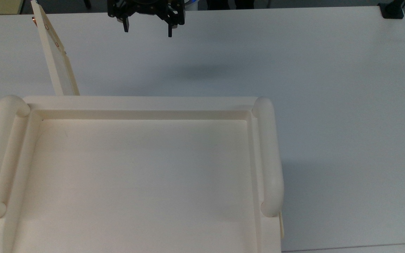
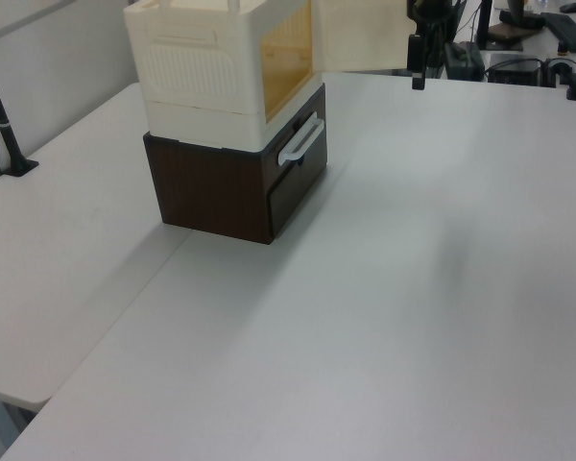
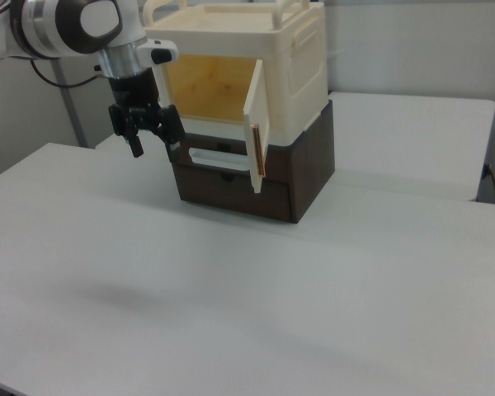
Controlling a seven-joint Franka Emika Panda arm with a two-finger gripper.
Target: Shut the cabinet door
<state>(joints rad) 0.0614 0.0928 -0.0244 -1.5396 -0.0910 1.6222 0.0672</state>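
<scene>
The cream cabinet [image 3: 293, 70] stands on a dark brown drawer unit [image 3: 305, 177]; its recessed top [image 1: 139, 175] lies low in the top view. The cabinet door [image 3: 256, 132] is swung wide open, showing the yellowish inside. From above, the cabinet door [image 1: 55, 52] is a thin panel slanting away toward the top view's upper left, with copper fittings on its edge. It also shows in the left view as the cabinet door [image 2: 360, 34]. My gripper [image 1: 148, 31] hangs open and empty above the table in front of the cabinet. In the right view the gripper [image 3: 155, 147] is left of the door, apart from it.
The brown unit has a drawer with a white handle [image 2: 300, 141]. A white table [image 1: 311, 88] spreads wide around the stack. A black clamp [image 1: 392, 10] sits at the table's far corner, and a black post [image 2: 8, 134] stands at the left view's left edge.
</scene>
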